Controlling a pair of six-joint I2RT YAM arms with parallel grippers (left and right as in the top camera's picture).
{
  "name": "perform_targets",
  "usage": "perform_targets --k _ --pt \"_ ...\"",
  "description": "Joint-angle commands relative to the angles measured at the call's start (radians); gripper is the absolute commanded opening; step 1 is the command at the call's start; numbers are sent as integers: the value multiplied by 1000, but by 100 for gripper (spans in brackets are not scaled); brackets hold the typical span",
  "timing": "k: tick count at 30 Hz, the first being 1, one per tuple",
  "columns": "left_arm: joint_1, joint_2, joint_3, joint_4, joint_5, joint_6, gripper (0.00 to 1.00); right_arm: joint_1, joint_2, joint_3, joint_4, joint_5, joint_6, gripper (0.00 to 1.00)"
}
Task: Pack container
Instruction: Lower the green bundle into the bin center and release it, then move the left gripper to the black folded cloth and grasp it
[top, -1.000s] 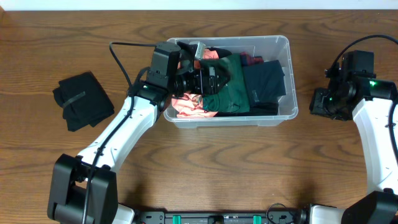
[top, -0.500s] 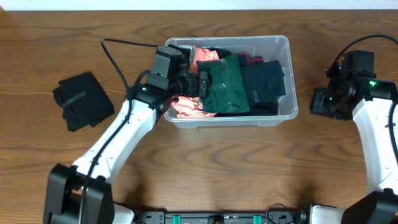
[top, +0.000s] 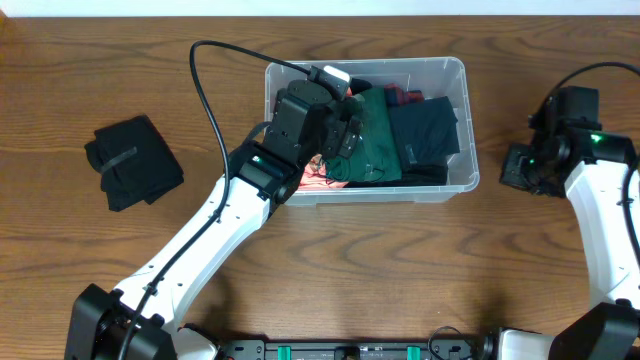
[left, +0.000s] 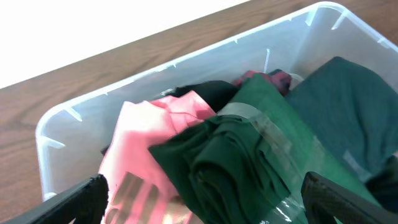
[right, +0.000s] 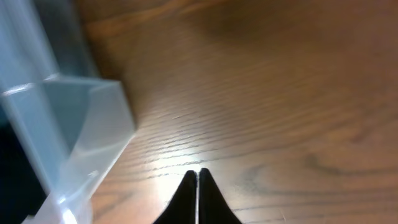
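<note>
While the left claw (left: 214, 200) hangs over the left half of the container (top: 400, 192), its two fingers stand spread wide apart and grip nothing. Straight beneath that claw, between the fingertips, lies a bunched dark green garment (left: 249, 149) with a strip of clear tape across it. To the claw's left a pink garment (left: 143, 143) with a metallic print lies against the bin's end wall. Ahead of the claw, near the far wall, a small red and dark piece (left: 261, 79) shows. To its right a dark teal folded cloth (left: 348, 106) fills the other half of the bin. The clear bin stands on the wooden table (top: 400, 270), all these clothes inside it. Well to the left of the left claw, outside the bin, a black folded cloth (top: 132, 162) lies on the wood. The right claw (right: 197, 180) has its fingertips pressed together on nothing. It points at bare wood, with a rounded corner of the bin just beside it on its left.
</note>
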Motion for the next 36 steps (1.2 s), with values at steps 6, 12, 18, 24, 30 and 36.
perform_targets --k 6,12,18,24,30,36 --pt "-29 71 26 13 -5 88 95 -137 -5 -5 -6 61 125 2" --pt "-29 161 26 18 -5 89 95 -166 -5 -5 -13 56 124 2" --pt "12 327 26 66 -5 93 95 -164 -5 -5 -13 42 115 2" --pt "12 327 34 57 -5 116 96 -164 -5 -5 -24 39 109 2" --pt "-5 126 61 -20 -11 129 98 -164 -5 -5 -25 39 102 2" --pt "106 -143 61 -220 -73 64 98 -164 -5 -5 -28 39 102 3"
